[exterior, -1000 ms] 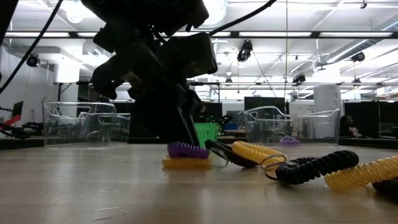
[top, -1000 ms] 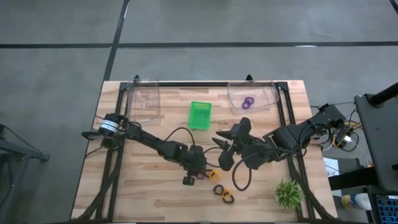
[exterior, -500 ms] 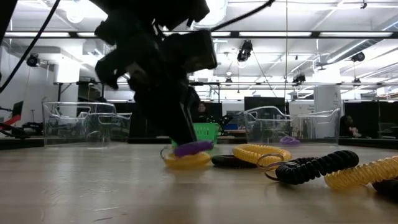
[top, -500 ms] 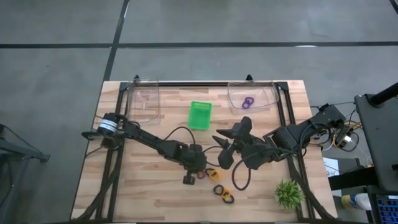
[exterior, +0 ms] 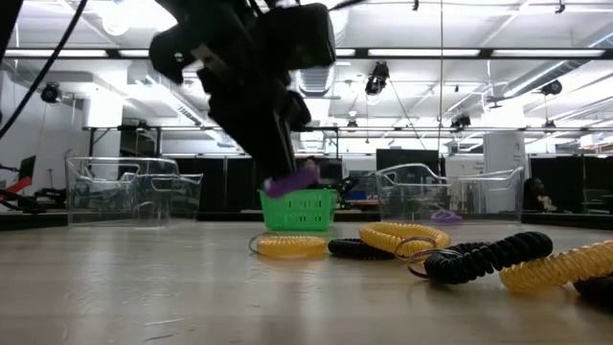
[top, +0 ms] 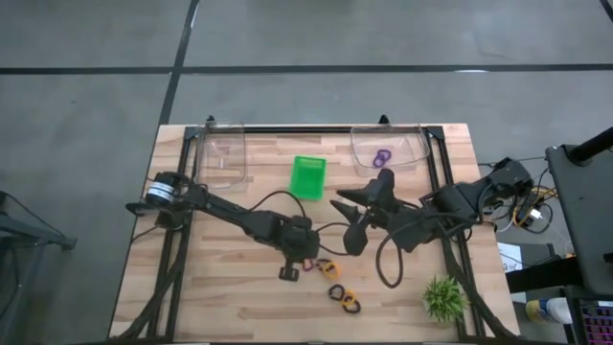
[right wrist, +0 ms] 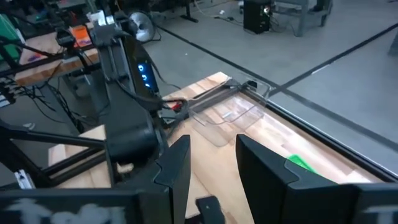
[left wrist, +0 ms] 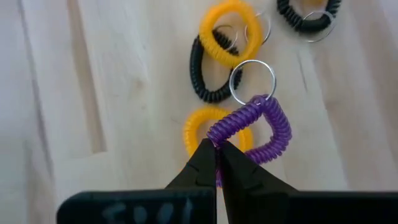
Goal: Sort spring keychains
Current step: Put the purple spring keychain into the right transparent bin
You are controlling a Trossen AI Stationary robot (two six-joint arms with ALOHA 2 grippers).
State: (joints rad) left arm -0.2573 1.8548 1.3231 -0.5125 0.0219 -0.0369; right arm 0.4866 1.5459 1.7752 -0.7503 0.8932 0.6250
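Purple coils hang from the left gripper (left wrist: 217, 163), whose two fingers are pressed together on one purple spring keychain (left wrist: 261, 127) and hold it clear of the wooden table (top: 220, 287), its metal ring (left wrist: 252, 81) dangling off the far end. In the low view we see that same loop lifted above the board, in front of the green basket (exterior: 299, 209).

Below it, in the left wrist view, we count three orange-yellow keychains (left wrist: 229, 31) and two black keychains (left wrist: 200, 74) lying on the wood, the nearest yellow one partly hidden under the held loop. From above we make out a small cluster near the table's front edge.

We count two clear plastic bins at the back: the left bin (top: 222, 153) and the right bin (top: 388, 149), which holds purple loops (top: 382, 156); we cannot count these surely.

The right gripper (top: 356, 222) hovers mid-table with its fingers spread and nothing between them. One spiky green plant (top: 444, 298) sits at the front right corner.
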